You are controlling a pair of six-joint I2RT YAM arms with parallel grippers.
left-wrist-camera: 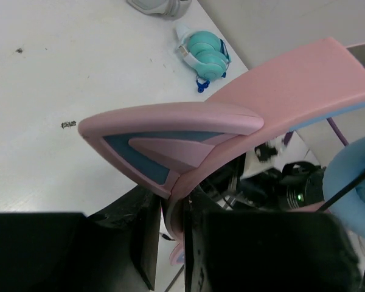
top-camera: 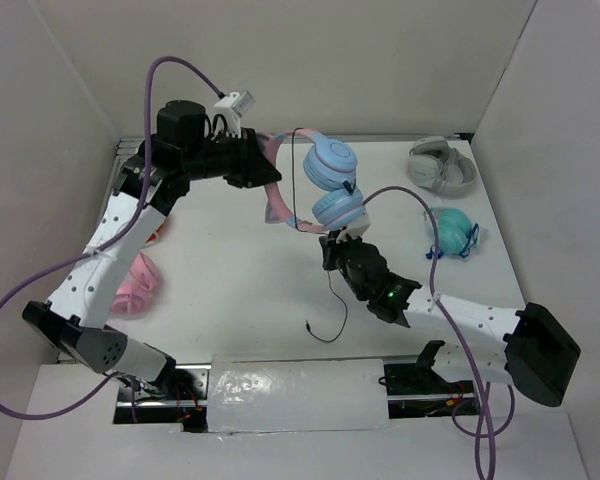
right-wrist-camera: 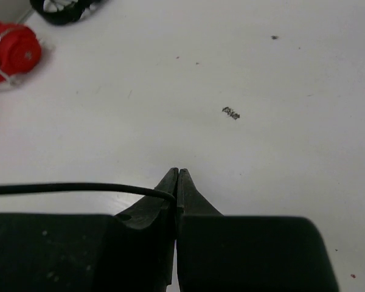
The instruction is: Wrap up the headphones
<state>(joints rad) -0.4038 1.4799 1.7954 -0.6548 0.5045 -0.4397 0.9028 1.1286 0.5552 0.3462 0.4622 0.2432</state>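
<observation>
The loose end of the thin black cable (right-wrist-camera: 61,187) rests on the counter (top-camera: 230,300) near the middle of its near edge. From there it rises to your right claw (top-camera: 332,244). That claw is pinched closed on the cable, above the middle of the counter.

By the left edge, pink headphones (top-camera: 135,285) lie half under your left arm. Turquoise headphones (top-camera: 450,232) sit near the right edge.

Just beyond the right claw, the headphones (top-camera: 330,160) are held up off the counter, toward the middle of the far edge. Their two light blue ear cups (top-camera: 337,208) hang one beyond the other. Your left claw (top-camera: 265,172) is clamped on the pink headband (left-wrist-camera: 292,91), just beside one cat ear (left-wrist-camera: 164,146).

Grey headphones (top-camera: 442,165) lie in the far right corner.
</observation>
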